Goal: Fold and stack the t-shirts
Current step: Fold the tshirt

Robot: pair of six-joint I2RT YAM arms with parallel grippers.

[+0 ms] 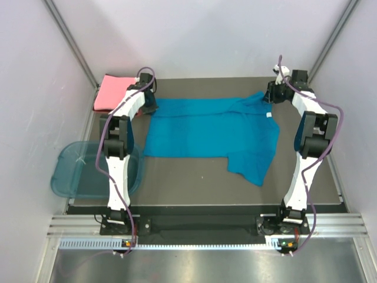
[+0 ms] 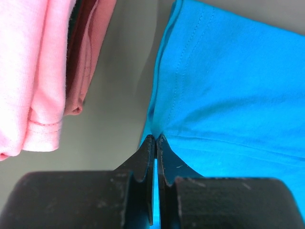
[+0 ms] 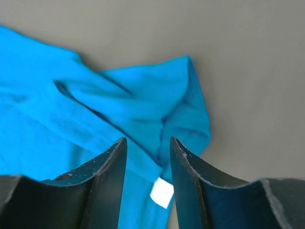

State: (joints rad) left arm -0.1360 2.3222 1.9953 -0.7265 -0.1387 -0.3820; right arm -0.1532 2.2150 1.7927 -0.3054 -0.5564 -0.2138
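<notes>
We see the teal-blue t-shirt (image 1: 206, 132) spread flat across the far half of the dark worktop (image 1: 188, 183). It runs from one arm to the other, and one flap reaches toward the near side on the right.

The left jaws are at the shirt's far left corner. In the left wrist view they are pressed together and pinch the edge of the teal cloth, which rises in creases to their tips, with a thin sliver of teal showing between them.

The salmon-pink t-shirt (image 1: 112, 92) lies folded in layers at the far left corner of the worktop. It is just beside those jaws, and a strip of bare worktop separates it from the teal hem.

The right jaws are at the shirt's far right end and stand spread apart, holding nothing. Rumpled teal cloth and the small white neck label (image 3: 162, 192) show in the gap between them. We cannot tell whether their tips touch the fabric.

A translucent blue plastic tub (image 1: 73, 171) sits at the worktop's left edge, near the left arm and partly behind it.
</notes>
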